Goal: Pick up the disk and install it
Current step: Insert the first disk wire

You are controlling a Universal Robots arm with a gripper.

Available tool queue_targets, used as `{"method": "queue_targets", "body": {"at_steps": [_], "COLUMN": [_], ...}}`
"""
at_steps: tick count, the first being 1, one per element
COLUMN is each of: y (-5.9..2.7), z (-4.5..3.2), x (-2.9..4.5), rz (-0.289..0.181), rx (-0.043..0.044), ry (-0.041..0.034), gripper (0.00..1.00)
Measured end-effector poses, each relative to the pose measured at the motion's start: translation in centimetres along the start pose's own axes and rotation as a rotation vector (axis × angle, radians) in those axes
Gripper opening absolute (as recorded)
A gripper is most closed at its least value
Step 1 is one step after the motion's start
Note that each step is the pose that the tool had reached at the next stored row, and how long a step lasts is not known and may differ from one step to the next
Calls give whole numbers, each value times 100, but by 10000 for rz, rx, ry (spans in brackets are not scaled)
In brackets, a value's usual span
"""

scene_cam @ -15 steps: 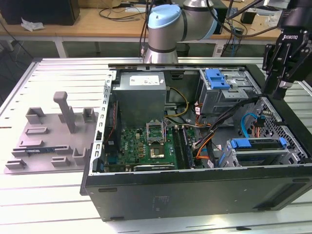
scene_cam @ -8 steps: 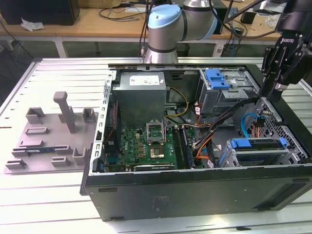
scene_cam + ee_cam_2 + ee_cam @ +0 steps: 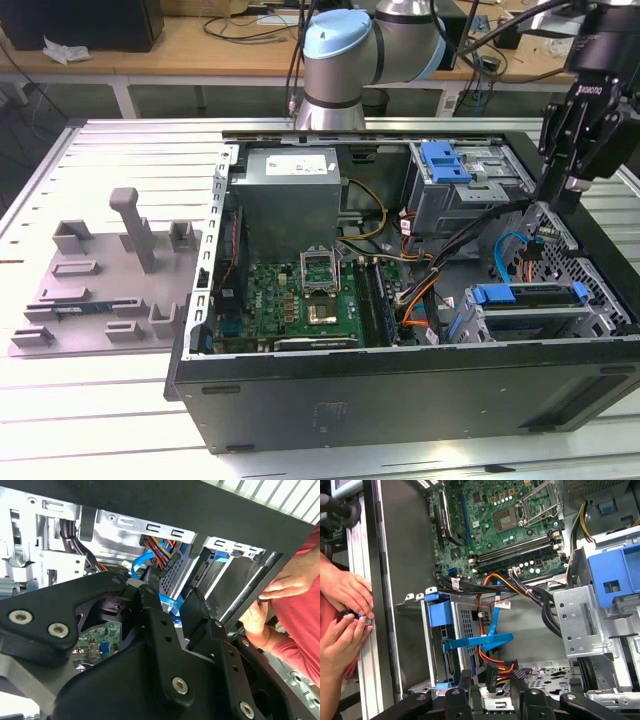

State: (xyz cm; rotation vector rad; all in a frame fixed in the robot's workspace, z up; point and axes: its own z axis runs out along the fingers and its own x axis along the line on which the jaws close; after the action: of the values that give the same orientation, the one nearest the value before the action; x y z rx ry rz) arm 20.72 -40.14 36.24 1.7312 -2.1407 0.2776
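The black metal gripper hangs inside the open black computer case. Its two fingers are apart, with nothing between them. Past them are a flat blue cable and a green circuit board. A person's hand touches the case's edge.

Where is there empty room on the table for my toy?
The table is bare between the grey fixture and its far edge, and on the fixture's near side, beside the computer case. Inside the case is crowded: cables, and the gripper by the drive cage.
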Motion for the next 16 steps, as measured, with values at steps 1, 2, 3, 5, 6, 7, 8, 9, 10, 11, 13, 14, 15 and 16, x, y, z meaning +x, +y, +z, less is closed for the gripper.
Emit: {"method": "queue_targets", "body": {"at_steps": [1,2,3,5,6,7,8,9,10,11,13,14,15,16], "y": [-1,-2,-4,-9,-12,-14,-16,-18,-19,-22,-26,-27,-30,-32], "z": [13,25,37,65,80,88,102,110,128,150,182,191,213,229], "x": [-6,-12,-17,-30,-37,-41,-47,-51,-58,-65,-73,-75,-80,-85], "rz": [3,6,8,21,28,34,44,50,61,74,99,107,128,142], "rx": [5,13,21,47,63,78,104,118,142,173,232,254,304,337], "ry": [0,-3,-6,-11,-15,-19,-26,-29,-35,-42,-57,-64,-76,-84], "gripper": [44,44,44,44,44,44,44,44,44,44,44,44,43,43]}}
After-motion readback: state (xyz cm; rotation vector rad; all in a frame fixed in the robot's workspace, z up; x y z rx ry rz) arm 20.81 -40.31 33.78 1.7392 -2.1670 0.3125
